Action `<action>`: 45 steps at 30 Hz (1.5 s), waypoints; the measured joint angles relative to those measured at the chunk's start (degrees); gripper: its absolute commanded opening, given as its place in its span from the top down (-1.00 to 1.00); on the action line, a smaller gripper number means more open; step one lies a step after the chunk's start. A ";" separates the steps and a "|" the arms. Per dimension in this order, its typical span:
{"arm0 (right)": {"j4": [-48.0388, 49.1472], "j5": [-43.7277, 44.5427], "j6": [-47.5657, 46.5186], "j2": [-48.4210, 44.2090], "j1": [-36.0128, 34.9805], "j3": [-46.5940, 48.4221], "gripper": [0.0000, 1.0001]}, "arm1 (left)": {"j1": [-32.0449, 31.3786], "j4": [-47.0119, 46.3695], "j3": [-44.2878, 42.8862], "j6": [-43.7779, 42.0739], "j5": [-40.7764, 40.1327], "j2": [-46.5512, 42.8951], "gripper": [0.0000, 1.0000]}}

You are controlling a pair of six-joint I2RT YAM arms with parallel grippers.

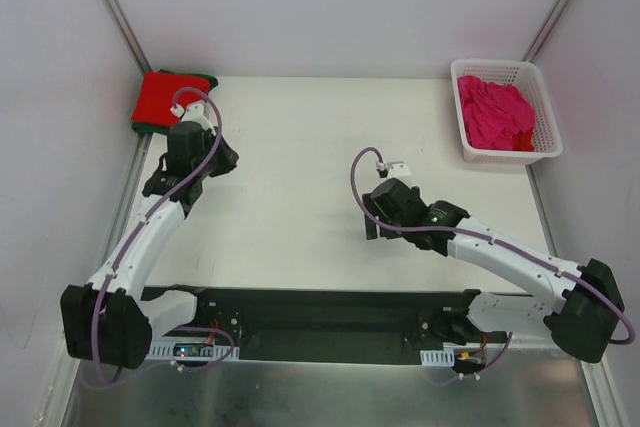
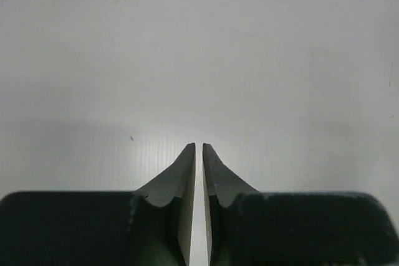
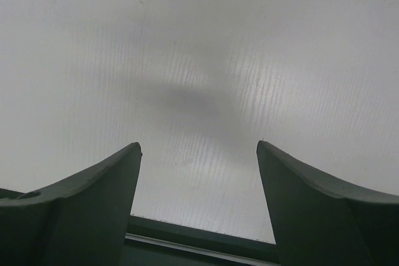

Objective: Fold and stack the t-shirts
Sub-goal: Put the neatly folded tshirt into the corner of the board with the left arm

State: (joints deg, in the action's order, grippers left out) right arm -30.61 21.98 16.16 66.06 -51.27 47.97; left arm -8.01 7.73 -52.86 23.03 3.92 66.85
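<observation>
A folded bright red t-shirt (image 1: 163, 99) lies on a dark green t-shirt (image 1: 205, 80), whose edge shows beneath it, at the far left corner of the table. A crumpled magenta pink t-shirt (image 1: 495, 113) lies in the white lattice basket (image 1: 548, 117) at the far right. My left gripper (image 1: 224, 159) is just in front of the red and green stack, shut on nothing; in the left wrist view its gripper (image 2: 199, 147) faces bare table. My right gripper (image 1: 372, 228) is open and empty over the middle of the table, also shown in the right wrist view (image 3: 199, 147).
The white table (image 1: 300, 167) has pale walls at the back and sides. A black base strip (image 1: 330, 312) runs along the near edge between the arm bases; its edge shows in the right wrist view (image 3: 199, 235).
</observation>
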 measured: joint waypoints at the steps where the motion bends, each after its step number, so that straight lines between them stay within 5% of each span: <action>1: -0.15 0.17 -0.20 -0.17 0.00 0.00 -0.58 | -0.37 0.83 1.60 0.37 -0.13 -1.88 0.61; 3: -0.39 0.74 -0.46 -0.90 0.00 0.00 -0.59 | -0.68 1.36 5.49 0.87 -0.42 -6.54 0.35; 6: -1.05 1.66 -0.76 -1.75 0.00 0.04 -0.60 | -0.87 3.02 9.49 1.18 -0.92 -12.28 -0.33; 7: -1.49 1.90 -0.83 -1.81 0.00 0.17 -0.60 | -1.03 3.63 10.14 1.20 -1.18 -13.55 -0.85; 8: -1.88 2.25 -0.90 -1.81 0.00 0.35 -0.60 | -1.05 4.22 10.91 1.49 -1.31 -15.06 -0.99; 24: -5.27 7.30 -2.49 -4.28 0.48 0.55 -0.99 | -1.42 9.42 17.22 2.01 -6.16 -18.60 -0.99; 45: -7.43 8.28 -2.93 -4.48 0.72 0.55 -0.92 | -2.56 9.75 18.21 2.49 -10.23 -17.42 -0.99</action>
State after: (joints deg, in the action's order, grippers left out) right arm -38.04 30.26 13.23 61.58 -50.54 48.51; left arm -10.57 17.47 -34.65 25.52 -6.31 49.43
